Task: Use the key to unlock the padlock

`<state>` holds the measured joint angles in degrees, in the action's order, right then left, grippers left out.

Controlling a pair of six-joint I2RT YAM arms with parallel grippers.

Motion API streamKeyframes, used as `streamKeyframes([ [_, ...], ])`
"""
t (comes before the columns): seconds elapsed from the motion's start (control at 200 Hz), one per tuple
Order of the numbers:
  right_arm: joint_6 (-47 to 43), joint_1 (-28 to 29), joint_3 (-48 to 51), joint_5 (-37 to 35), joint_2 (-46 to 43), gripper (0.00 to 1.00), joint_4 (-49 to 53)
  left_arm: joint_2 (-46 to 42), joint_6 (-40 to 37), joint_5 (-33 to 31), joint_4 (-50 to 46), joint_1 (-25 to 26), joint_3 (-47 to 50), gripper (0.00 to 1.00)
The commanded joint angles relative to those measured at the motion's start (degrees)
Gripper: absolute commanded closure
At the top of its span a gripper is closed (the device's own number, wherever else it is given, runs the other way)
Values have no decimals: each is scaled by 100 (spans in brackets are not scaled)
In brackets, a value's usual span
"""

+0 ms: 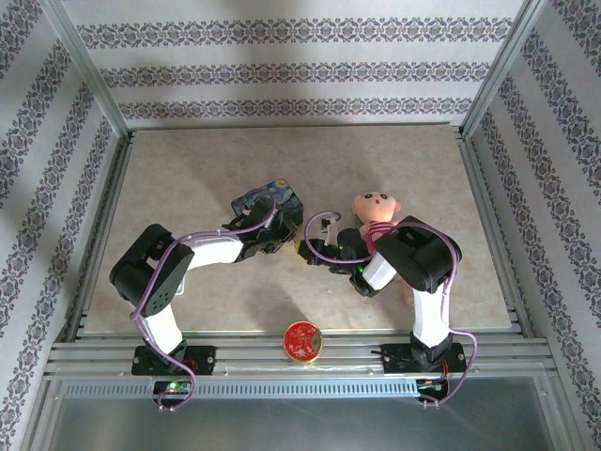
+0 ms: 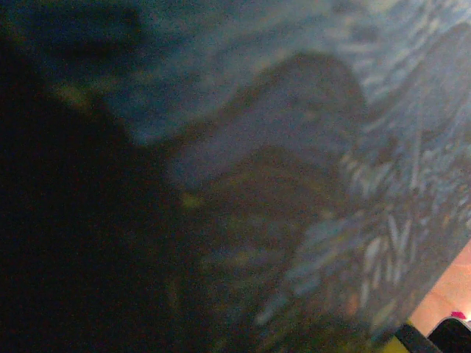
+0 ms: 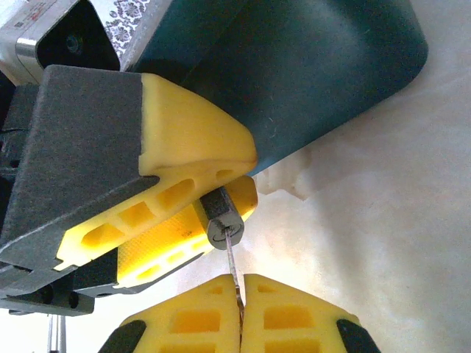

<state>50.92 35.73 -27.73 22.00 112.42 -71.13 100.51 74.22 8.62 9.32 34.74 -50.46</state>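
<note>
Beside the tin (image 3: 316, 73), left end effector (image 3: 239, 184) clamps the padlock (image 3: 221, 213); right end effector (image 3: 240, 288), closed on the key (image 3: 232, 261), holds it at the keyhole (image 3: 224, 231). Next, likely: a twist.

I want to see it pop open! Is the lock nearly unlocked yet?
Done: the left pincer grips the padlock, and the right pincer pinches the key. In hand: the key's tip meets the keyhole. Left, I think: pushing it in and turning it until the lock pops open.
</note>
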Motion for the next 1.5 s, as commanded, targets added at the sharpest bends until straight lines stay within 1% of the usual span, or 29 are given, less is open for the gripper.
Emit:
streamKeyframes([
  [0.0, 328, -121, -238, -256, -125, 100, -819, -90, 138, 991, -366, 191, 25, 100],
  [0.1, 492, -184, -266, -223, -108, 100, -823, -95, 106, 1024, -383, 191, 17, 100],
  [0.235, 473, -252, -282, -182, -109, 100, -734, -128, 76, 1078, -409, 191, 19, 100],
  [0.515, -130, -228, -435, 150, -340, 100, -257, -146, 275, 1428, -405, 197, -25, 100],
  [0.6, -474, -241, -479, 273, -577, 100, 168, -146, 396, 1587, -403, 195, -17, 100],
  [0.73, -1083, -291, -584, 270, -998, 100, 1281, -172, 480, 1736, -530, 165, -58, 100],
  [0.845, -1220, -444, -663, 394, -1150, 100, 1751, -215, 537, 1790, -599, 147, -85, 100],
  [1.034, -1054, -683, -764, 807, -1161, 100, 1787, -268, 648, 1818, -621, 134, -60, 100],
  [1.249, -1014, -681, -831, 954, -1122, 100, 1805, -252, 860, 1793, -453, 121, 18, 100],
  [1.384, -1055, -515, -857, 850, -1108, 100, 1834, -127, 1012, 1831, -311, 122, 36, 100],
  [1.494, -1228, -279, -874, 474, -1158, 100, 1985, 40, 1077, 1973, -220, 121, -53, 100],
])
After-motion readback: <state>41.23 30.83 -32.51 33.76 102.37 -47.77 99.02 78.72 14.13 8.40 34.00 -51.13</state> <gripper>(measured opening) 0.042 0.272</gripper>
